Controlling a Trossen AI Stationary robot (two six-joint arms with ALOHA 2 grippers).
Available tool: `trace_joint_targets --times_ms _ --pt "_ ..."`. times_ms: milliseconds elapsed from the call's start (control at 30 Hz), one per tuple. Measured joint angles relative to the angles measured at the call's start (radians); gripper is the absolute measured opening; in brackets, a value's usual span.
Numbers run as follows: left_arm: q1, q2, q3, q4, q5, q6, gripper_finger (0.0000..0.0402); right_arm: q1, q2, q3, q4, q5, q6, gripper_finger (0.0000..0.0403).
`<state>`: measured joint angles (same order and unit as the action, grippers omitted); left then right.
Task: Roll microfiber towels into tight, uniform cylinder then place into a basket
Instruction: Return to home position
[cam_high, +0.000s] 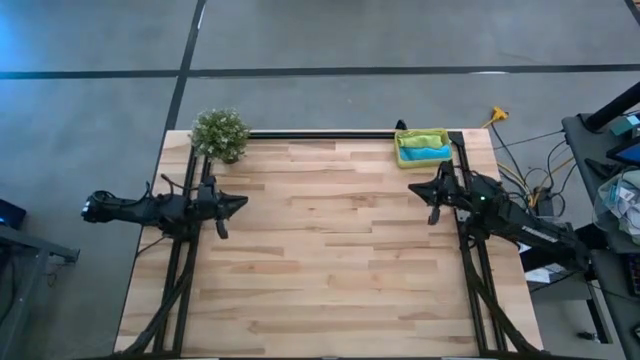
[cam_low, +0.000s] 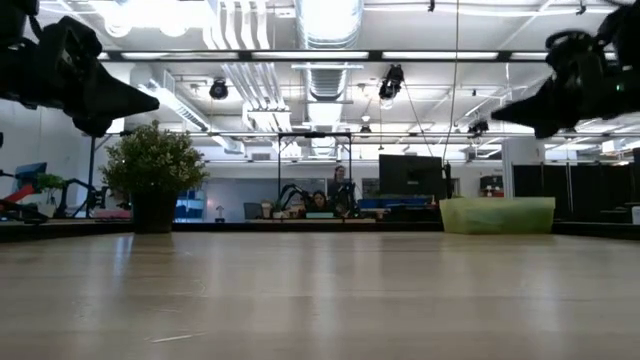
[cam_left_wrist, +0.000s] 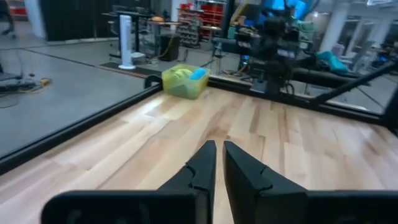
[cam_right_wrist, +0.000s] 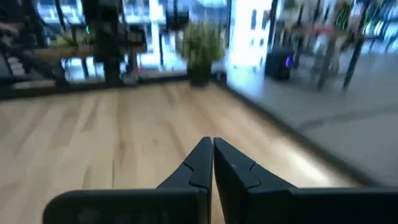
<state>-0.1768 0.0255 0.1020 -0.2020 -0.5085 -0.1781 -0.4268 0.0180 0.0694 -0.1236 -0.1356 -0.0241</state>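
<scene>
Nearest the lens, left wrist view: left gripper (cam_left_wrist: 219, 144), closed to a thin slit, nothing held. Same in right wrist view: right gripper (cam_right_wrist: 211, 140), tips together, empty. From above, both well apart. Left one by the left edge of the table (cam_high: 330, 270), not far from the potted plant (cam_high: 219, 133). Right one just in front of the basket (cam_high: 401, 158) at the far right corner, not touching it. Low view: both hanging well clear of the wood.

Task status, judged from layout: looks done, or near enough. Inside the basket: lime-green towel (cam_high: 420, 139) toward the far side, turquoise-blue towel (cam_high: 430, 153) beside it on the near side. No cloth left out on the wood. Remaining, prob. only parking the arms; no further handling called for as far as can be seen.

Hard to make out: roll quality. Too small from above to tell tight cylinders from loose bundles. Left wrist view gives only green and blue lumps showing above the rim, approx. level w/ each other. Low view: just a pale yellow-green wall, contents hidden behind it. White tag not found anywhere. Overhang past the rim: possibly a little at the green end, can't be sure.
</scene>
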Motion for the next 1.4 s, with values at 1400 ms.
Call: trace_joint_targets --times_ms 1400 --pt "-0.001 0.001 -0.072 0.221 0.066 0.132 0.0 0.447 0.114 -0.06 0.18 0.232 -0.028 0.0009"
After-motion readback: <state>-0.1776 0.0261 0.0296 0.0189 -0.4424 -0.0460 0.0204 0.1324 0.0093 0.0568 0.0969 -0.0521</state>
